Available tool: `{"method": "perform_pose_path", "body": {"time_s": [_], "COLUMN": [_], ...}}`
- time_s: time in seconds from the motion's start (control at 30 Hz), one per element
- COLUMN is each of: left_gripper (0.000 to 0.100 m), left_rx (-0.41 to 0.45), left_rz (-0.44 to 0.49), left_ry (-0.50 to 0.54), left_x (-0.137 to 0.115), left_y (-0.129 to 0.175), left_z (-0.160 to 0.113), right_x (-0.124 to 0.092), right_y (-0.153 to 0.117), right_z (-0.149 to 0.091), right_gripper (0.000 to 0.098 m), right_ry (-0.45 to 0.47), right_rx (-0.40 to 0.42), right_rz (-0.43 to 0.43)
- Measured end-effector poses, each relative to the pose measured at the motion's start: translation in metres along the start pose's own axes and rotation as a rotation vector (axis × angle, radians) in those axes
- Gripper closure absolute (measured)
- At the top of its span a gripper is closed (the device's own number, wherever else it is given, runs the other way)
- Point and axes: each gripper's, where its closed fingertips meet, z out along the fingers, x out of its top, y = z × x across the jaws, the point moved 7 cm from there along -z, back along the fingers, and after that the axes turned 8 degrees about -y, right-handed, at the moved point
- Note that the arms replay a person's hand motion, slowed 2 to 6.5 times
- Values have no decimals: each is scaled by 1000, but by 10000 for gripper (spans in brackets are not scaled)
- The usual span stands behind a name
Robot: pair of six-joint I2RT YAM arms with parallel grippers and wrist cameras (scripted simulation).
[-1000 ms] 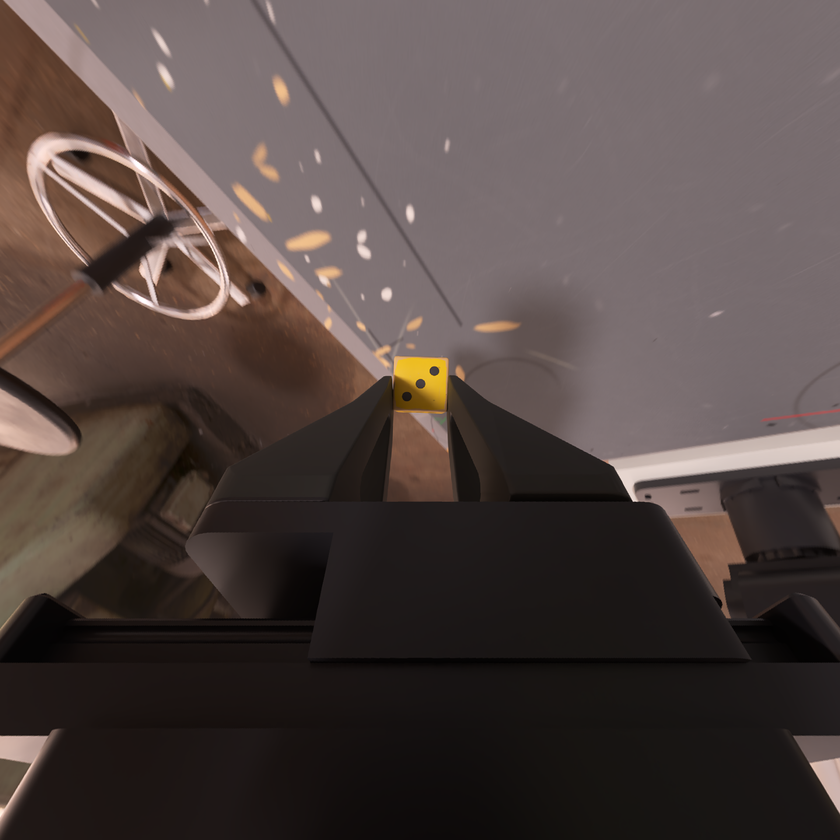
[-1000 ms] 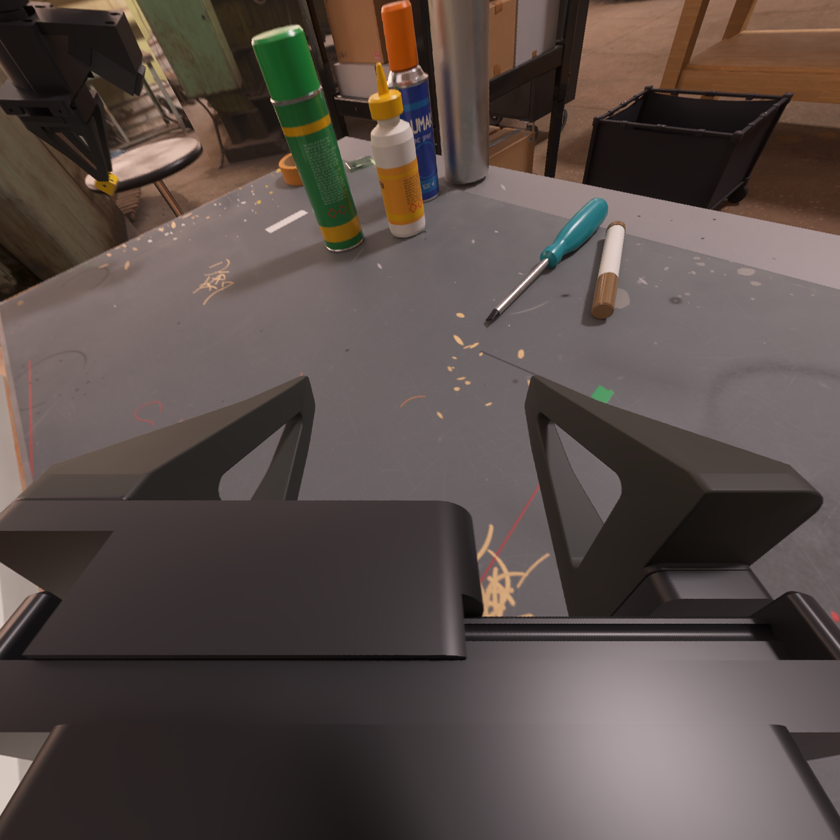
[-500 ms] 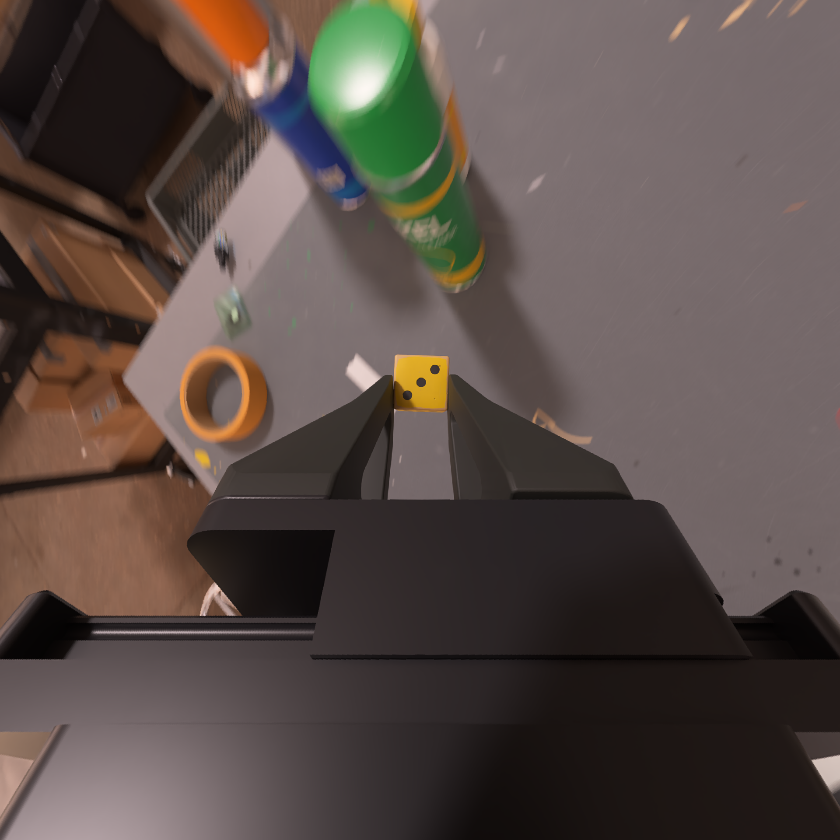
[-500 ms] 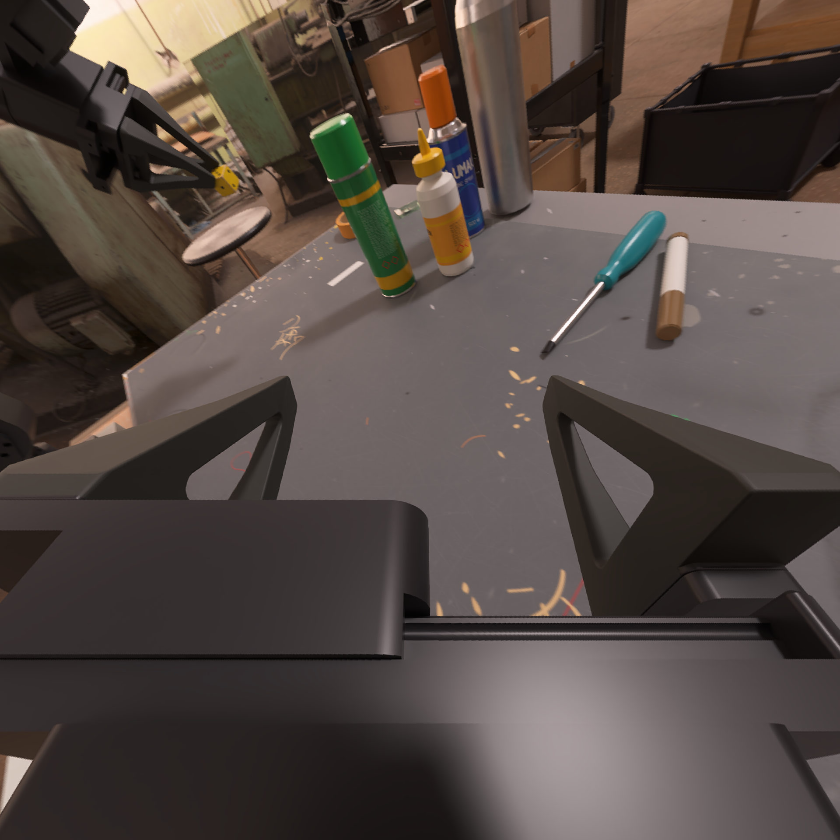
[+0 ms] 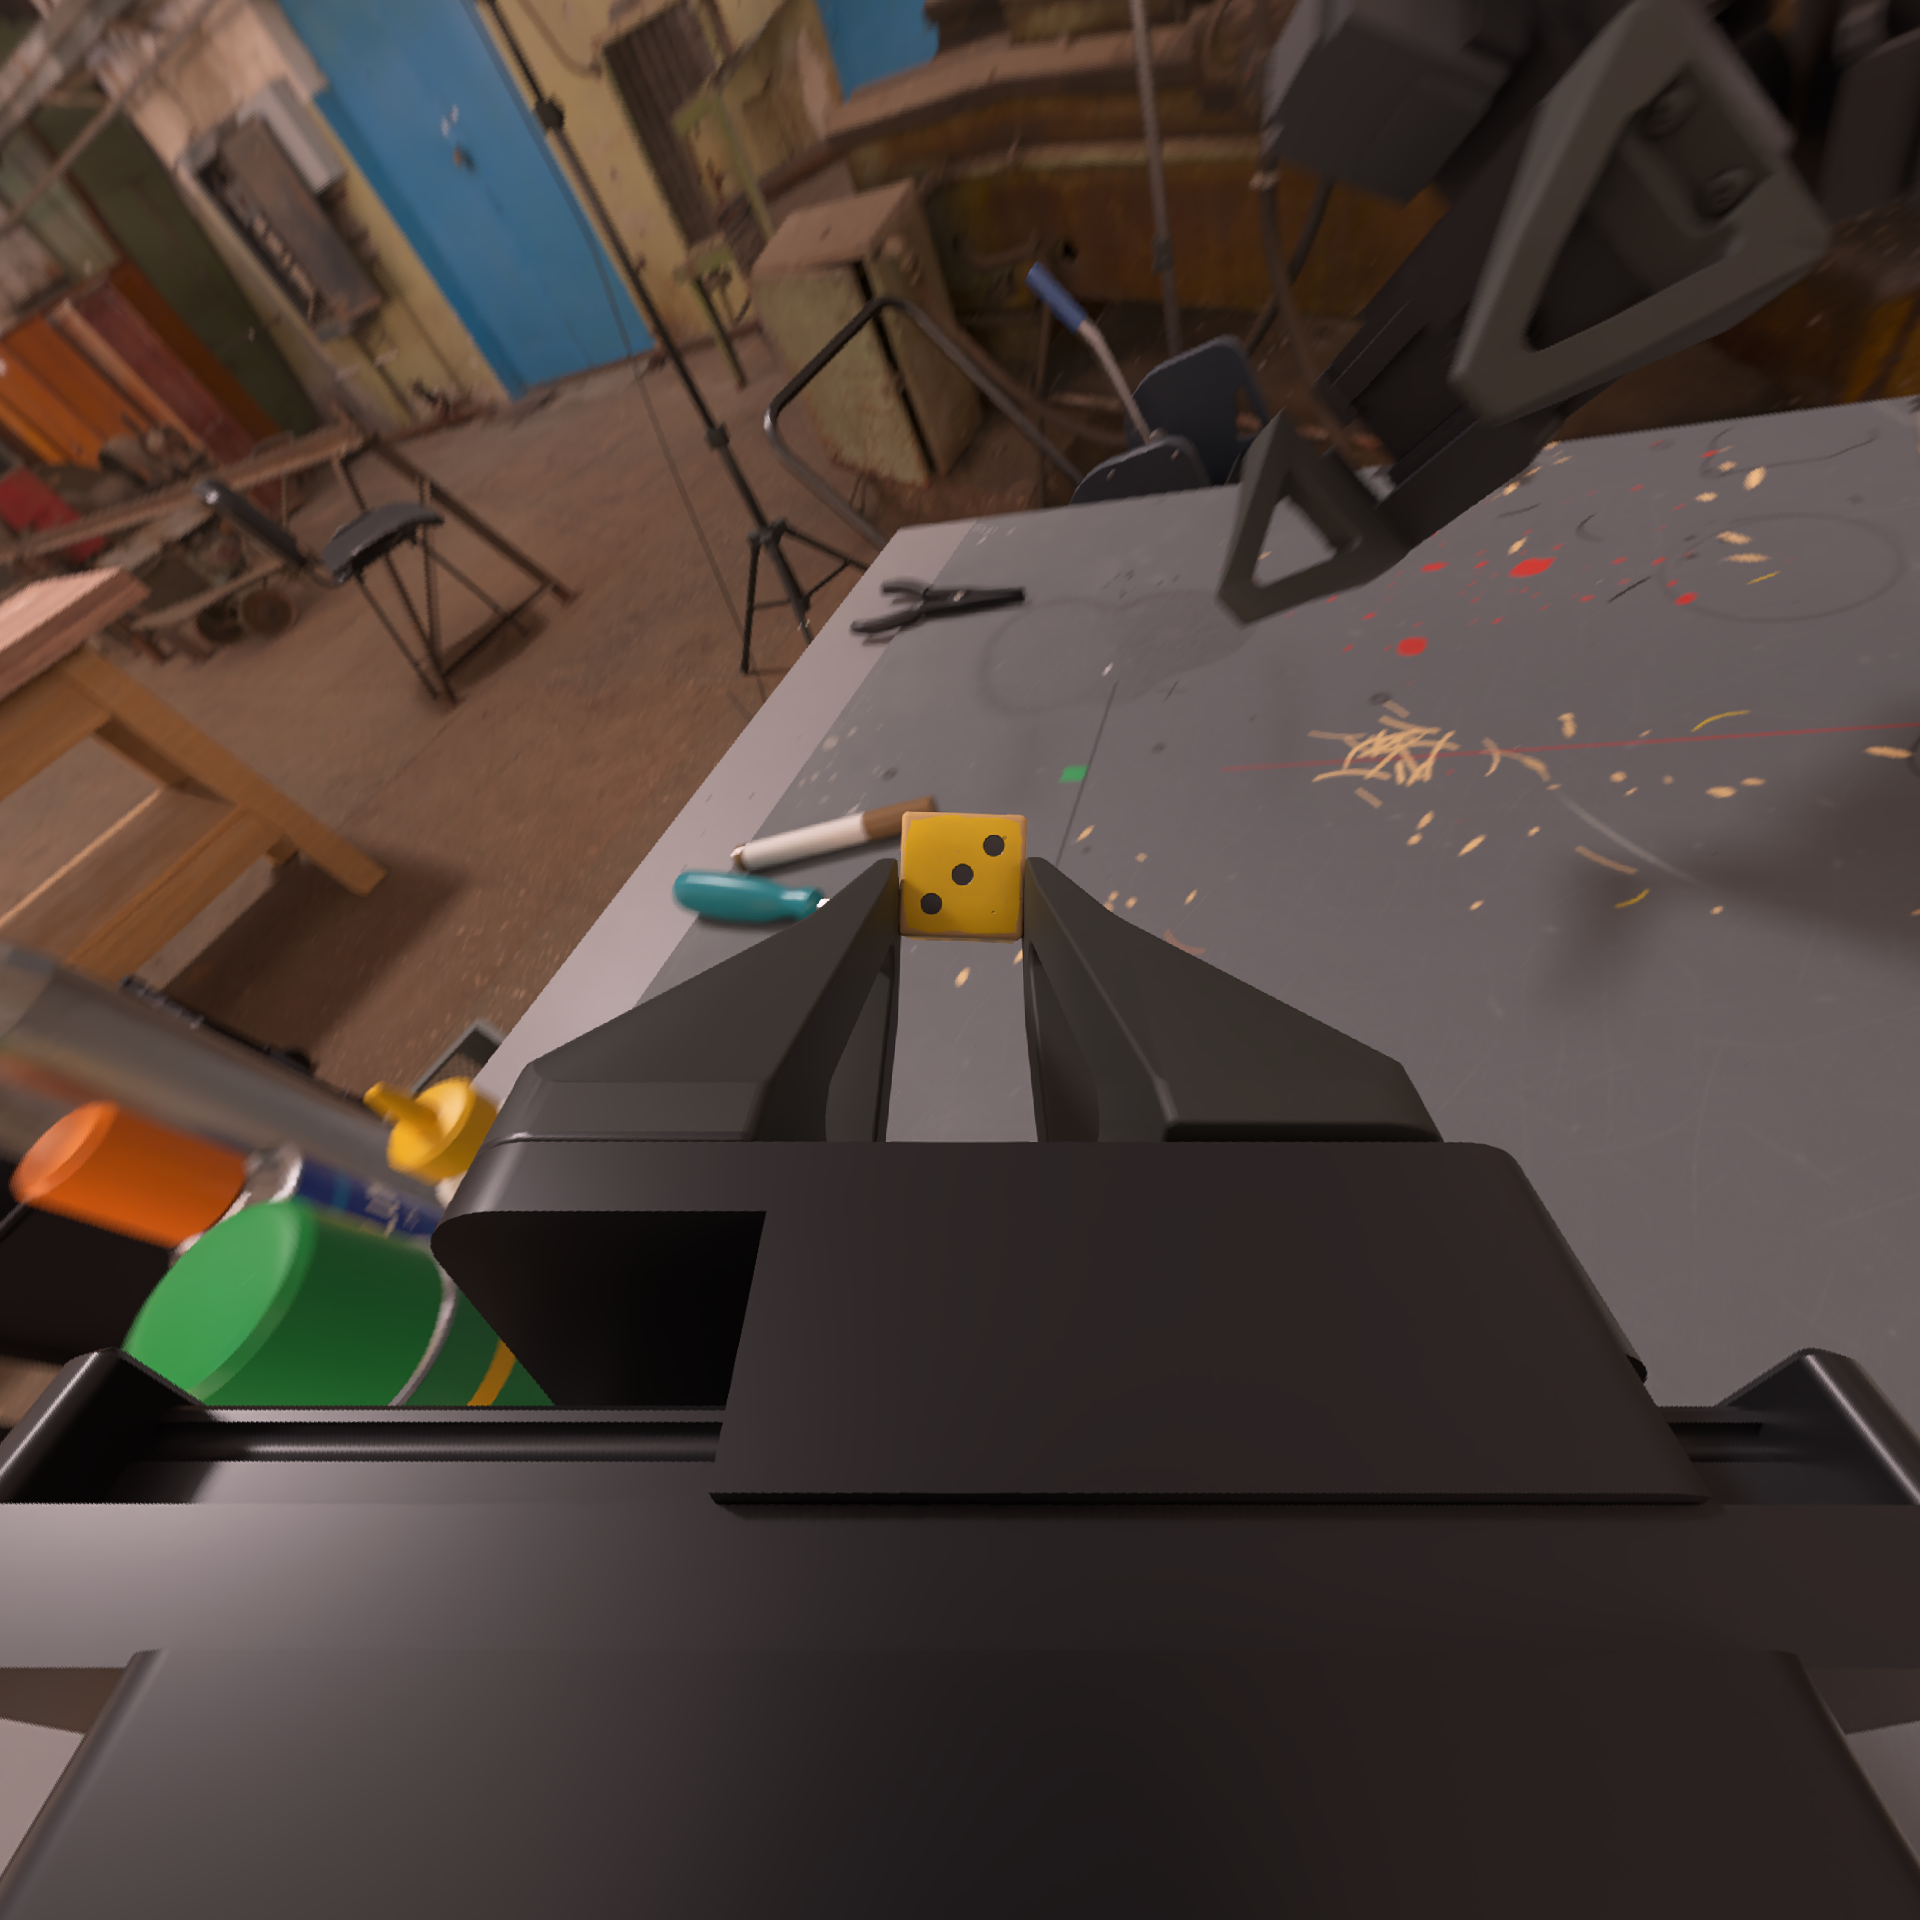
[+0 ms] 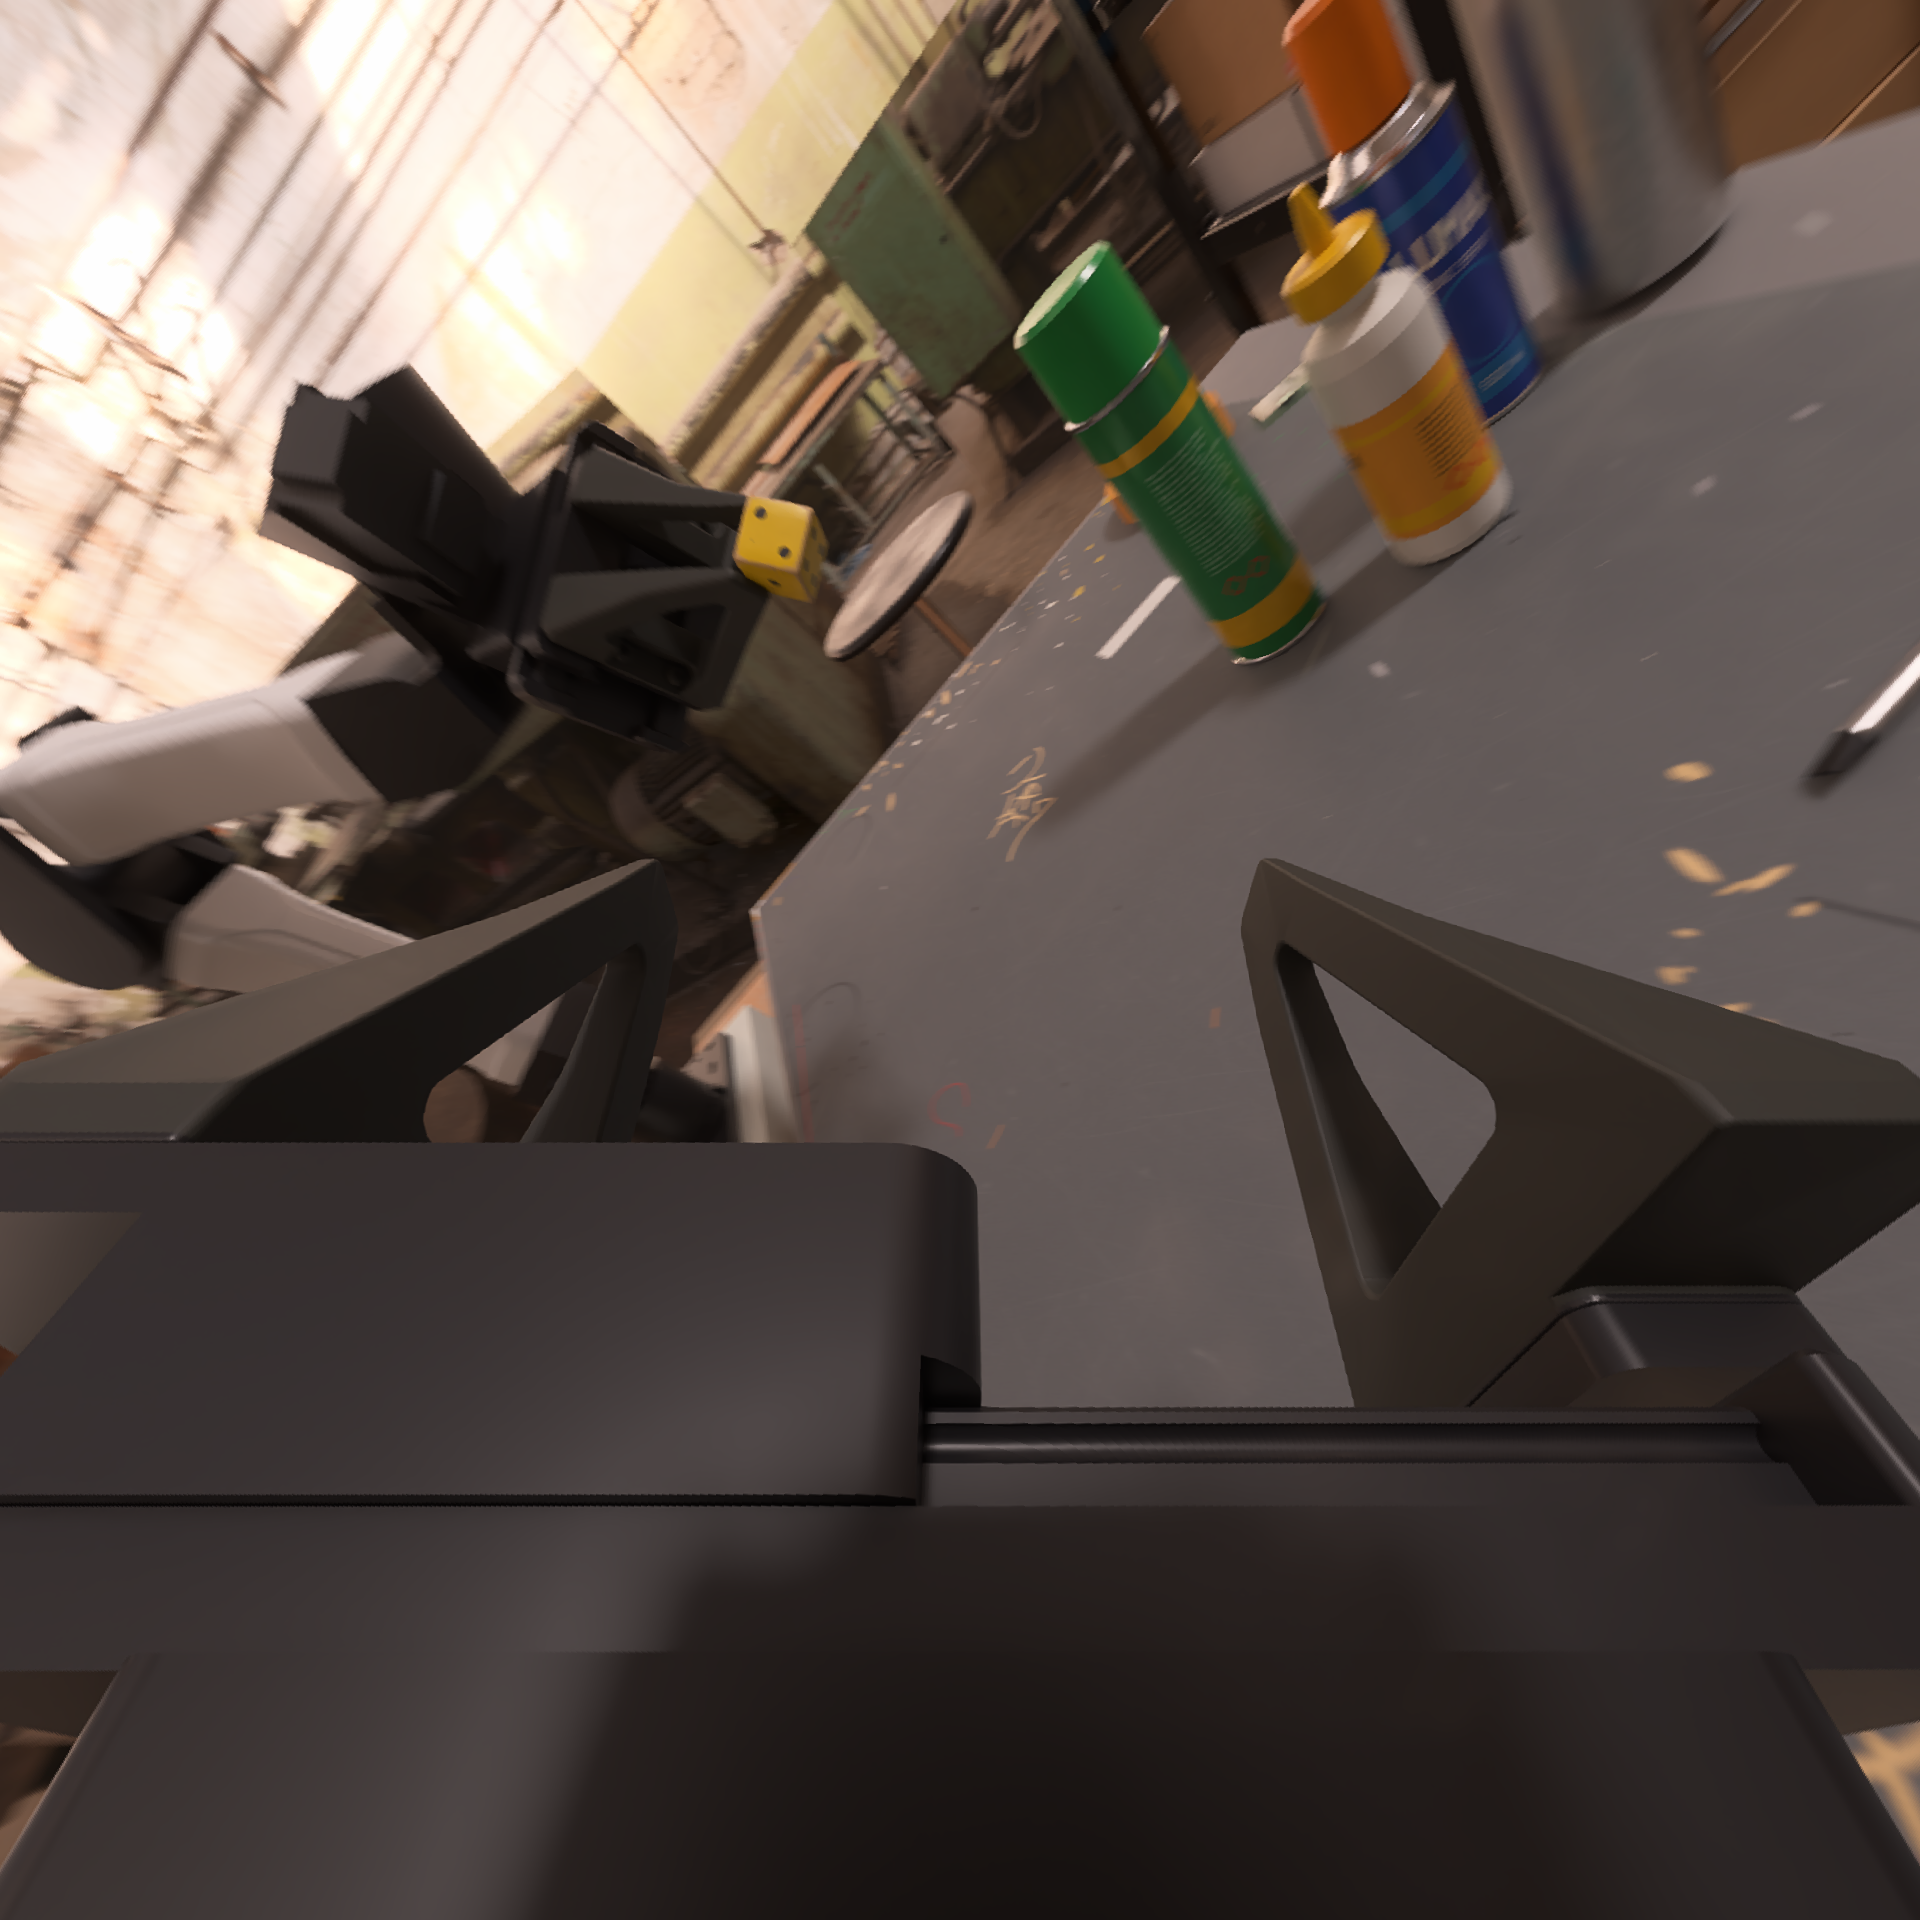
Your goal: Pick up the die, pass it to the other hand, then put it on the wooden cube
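My left gripper (image 5: pixel 961 883) is shut on a yellow die (image 5: pixel 962 876) with black pips and holds it in the air above the grey workbench (image 5: pixel 1351 1039). In the right wrist view the same die (image 6: pixel 779 548) shows at the tips of the left gripper (image 6: pixel 743 551), up and to the left. My right gripper (image 6: pixel 956 883) is open and empty, tilted, with the left gripper ahead of it on its left. It also shows far off in the left wrist view (image 5: pixel 1288 520), up high at the top right. No wooden cube is in view.
A green spray can (image 6: pixel 1169 452), a white glue bottle (image 6: pixel 1397 405), a blue can with an orange cap (image 6: pixel 1423 197) and a metal cylinder (image 6: pixel 1600 156) stand at the bench's back. A teal screwdriver (image 5: pixel 743 896), a marker (image 5: pixel 831 836) and pliers (image 5: pixel 935 605) lie near the far edge.
My left gripper has swung round with the die, from looking down at the bench to looking across it toward the right gripper. The right gripper has tilted and turned toward the left one, still open.
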Motion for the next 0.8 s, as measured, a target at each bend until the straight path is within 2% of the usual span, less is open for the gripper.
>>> {"method": "perform_pose_path", "body": {"time_s": [0.17, 0.33, 0.53, 0.8], "left_gripper": [802, 802, 802, 802], "left_rx": [-64, -91, -106, -119], "left_rz": [33, 53, 64, 61], "left_ry": [89, 97, 75, -5], "left_x": [-1, -8, -18, -31], "left_y": [30, 53, 70, 82], "left_z": [31, 55, 74, 89], "right_x": [-3, -8, -15, -16], "right_y": [0, 1, 7, 13], "right_z": [16, 30, 42, 54], "right_gripper": [77, 101, 120, 161], "right_ry": [-66, -146, -223, -291], "right_rx": [130, 179, 129, 33], "right_rz": [161, 275, 330, 304]}}
